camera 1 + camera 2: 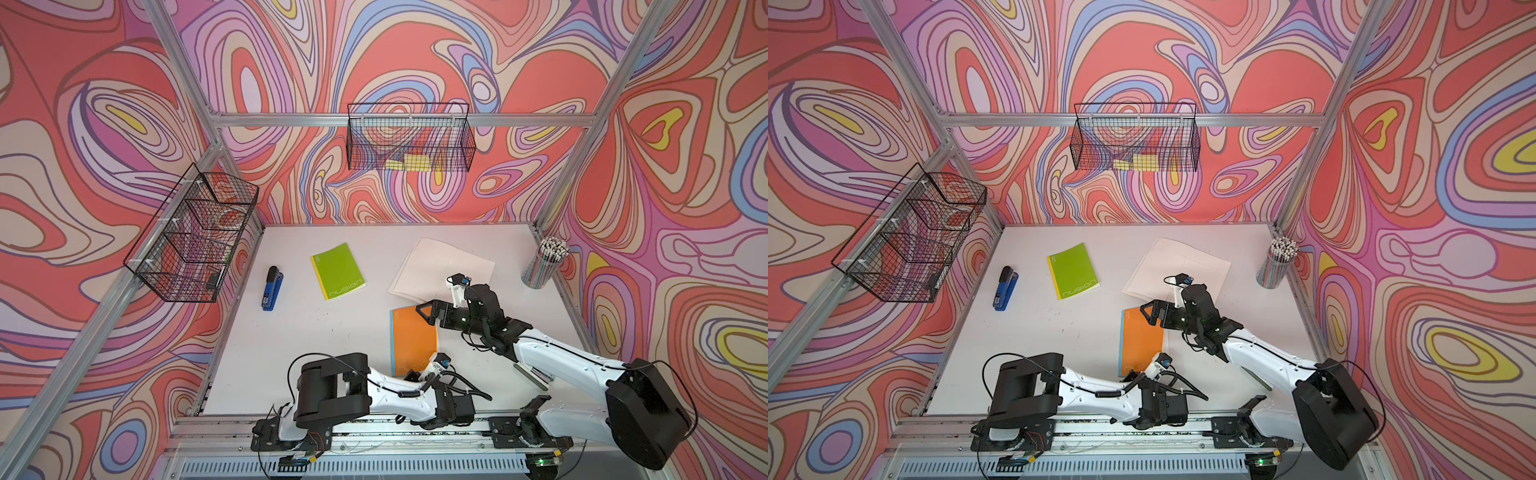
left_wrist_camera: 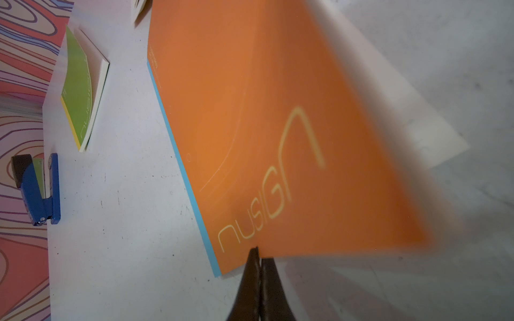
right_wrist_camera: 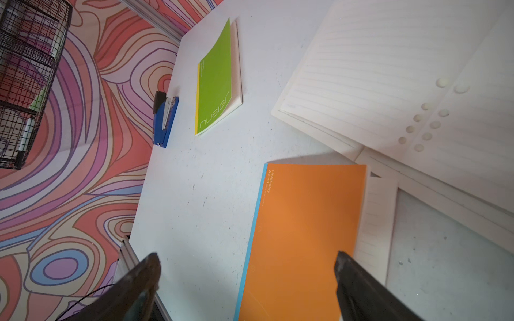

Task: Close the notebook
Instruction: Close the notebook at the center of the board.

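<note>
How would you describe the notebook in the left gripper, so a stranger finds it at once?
On the white table, look at the middle of the near half. The orange notebook lies there, its near edge pinched by the fingers of the left gripper. Unlike the green notebook and the open lined notebook farther back, it is orange with a light blue strip.

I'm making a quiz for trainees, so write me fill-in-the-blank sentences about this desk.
1. The stapler is ___.
2. The notebook nearest the stapler is ___.
3. The right tool stands ___, holding nothing.
4. The left tool pinches a cover coloured ___.
Missing words: blue, green, open, orange.
</note>
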### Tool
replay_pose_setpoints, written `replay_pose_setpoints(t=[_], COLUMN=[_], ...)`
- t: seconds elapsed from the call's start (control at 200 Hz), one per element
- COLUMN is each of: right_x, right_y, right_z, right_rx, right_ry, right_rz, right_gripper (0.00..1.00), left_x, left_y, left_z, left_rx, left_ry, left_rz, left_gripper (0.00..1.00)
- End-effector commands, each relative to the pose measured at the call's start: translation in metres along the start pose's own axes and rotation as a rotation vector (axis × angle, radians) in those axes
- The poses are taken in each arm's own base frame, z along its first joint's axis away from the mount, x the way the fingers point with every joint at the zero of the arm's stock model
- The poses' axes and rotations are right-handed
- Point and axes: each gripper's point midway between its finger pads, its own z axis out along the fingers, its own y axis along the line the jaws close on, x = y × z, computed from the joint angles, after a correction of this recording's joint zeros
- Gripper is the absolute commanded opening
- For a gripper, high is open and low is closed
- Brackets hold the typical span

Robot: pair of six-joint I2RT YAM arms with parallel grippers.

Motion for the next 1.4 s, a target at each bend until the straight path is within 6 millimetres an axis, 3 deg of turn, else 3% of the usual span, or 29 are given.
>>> replay_pose_setpoints(t=[0.0, 0.295, 0.716, 1.002, 1.252, 1.397], right_x=[0.009, 0.025, 0.052, 0.060, 0.064, 0.065], right_y=[-0.002, -0.012, -0.046, -0.056, -0.062, -0.064], right_z=[0.005, 0.019, 0.041, 0.047, 0.049, 0.048], right_rx=[-0.025, -0.036, 0.030, 0.045, 0.061, 0.066], right_ry=[0.014, 0.067, 0.123, 0.134, 0.145, 0.149], right_rz=[0.020, 0.057, 0.085, 0.086, 0.085, 0.085], right_gripper=[0.98, 0.99, 0.98, 0.98, 0.98, 0.98], left_x=[-0.001, -0.003, -0.011, -0.025, -0.030, -0.023], left_y=[-0.008, -0.013, -0.004, -0.003, -0.001, 0.017], left_z=[0.002, 0.004, -0.001, -0.014, -0.029, -0.039], left_rx=[0.018, 0.025, 0.005, 0.045, 0.058, 0.079], left_ry=[0.021, 0.028, 0.000, -0.065, -0.112, -0.118], left_rz=[0.013, 0.029, -0.007, -0.060, -0.074, -0.121], left_gripper=[0.00, 0.00, 0.00, 0.22, 0.27, 0.28])
